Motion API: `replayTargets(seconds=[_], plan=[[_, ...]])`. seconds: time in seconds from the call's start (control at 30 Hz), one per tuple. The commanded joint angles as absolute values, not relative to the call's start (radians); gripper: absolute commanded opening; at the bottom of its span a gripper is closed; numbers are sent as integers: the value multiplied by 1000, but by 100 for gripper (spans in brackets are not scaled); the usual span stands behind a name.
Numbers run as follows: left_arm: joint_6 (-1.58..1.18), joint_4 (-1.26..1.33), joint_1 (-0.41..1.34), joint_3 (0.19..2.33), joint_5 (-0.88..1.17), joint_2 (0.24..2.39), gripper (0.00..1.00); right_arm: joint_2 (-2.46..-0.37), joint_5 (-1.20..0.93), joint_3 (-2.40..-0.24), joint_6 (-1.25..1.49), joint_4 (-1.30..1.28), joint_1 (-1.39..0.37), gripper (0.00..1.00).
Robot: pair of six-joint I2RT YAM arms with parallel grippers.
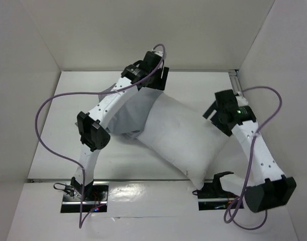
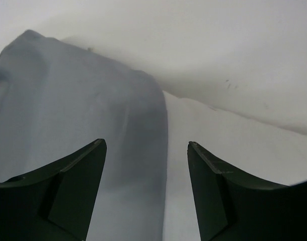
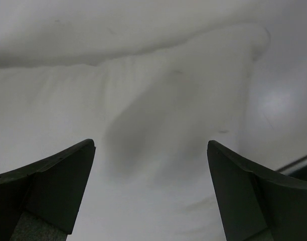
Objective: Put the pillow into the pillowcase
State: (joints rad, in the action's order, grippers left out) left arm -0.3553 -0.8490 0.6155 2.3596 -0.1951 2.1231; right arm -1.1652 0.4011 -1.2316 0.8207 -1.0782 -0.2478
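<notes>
Checked the top view first: found the white pillow (image 1: 181,138) sprawled diagonally across the middle of the table (image 1: 48,150), far corner up around 11 o'clock, near corner down at 5 o'clock by the base of the right arm (image 1: 259,150). Spotted the grey pillowcase (image 1: 127,116) bunched up at roughly 9 to 10 o'clock off the pillow, covering its left end and partly tucked under the left arm (image 1: 106,108). Couldn't make out the pillowcase's opening from any camera. Caught the left gripper (image 2: 146,143) parked up at 12 o'clock over the far end of the pillowcase, jaws spread well apart, gripping nothing, wrinkled grey cloth and plain white fabric below them in the wrist view. Found the right gripper (image 3: 151,143) out at 3 o'clock off the pillow, hanging near its right-hand edge, jaws splayed wide too and holding nothing, with plain white fabric and a soft dent filling the gap in its own camera. Logged the pillow as lying partly inside the pillowcase, its left end covered.
</notes>
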Motion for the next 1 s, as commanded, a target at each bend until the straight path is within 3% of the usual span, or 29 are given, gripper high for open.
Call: replayTargets(seconds=[0.0,0.17,0.47,0.53,0.6,0.63,0.67,0.7,0.77,0.8,0.97], plan=[[-276,-830,643,2404,-314,2109,79,-990,137,-1093,880,-1034,-86,100],[-207,-821,684,2404,-417,2229,79,-893,-24,-887,871,-991,72,100],[-196,-830,693,2404,-354,2335,79,-939,-49,-770,831,-930,81,100],[-196,-830,693,2404,-368,2344,74,-939,-58,-759,822,-919,72,100],[-196,-830,693,2404,-406,2344,60,-948,-67,-750,822,-910,72,97],[-196,-830,693,2404,-419,2344,44,-939,-80,-741,813,-881,72,87],[-205,-830,693,2404,-432,2344,44,-939,-90,-741,799,-881,63,71],[-206,-830,693,2413,-451,2335,32,-930,-106,-730,786,-849,63,52],[-206,-830,693,2425,-460,2326,20,-930,-121,-718,758,-836,63,12],[-206,-812,693,2425,-460,2312,12,-930,-121,-718,749,-836,63,0],[-196,-787,693,2436,-411,2290,0,-919,-98,-718,697,-845,52,0]])
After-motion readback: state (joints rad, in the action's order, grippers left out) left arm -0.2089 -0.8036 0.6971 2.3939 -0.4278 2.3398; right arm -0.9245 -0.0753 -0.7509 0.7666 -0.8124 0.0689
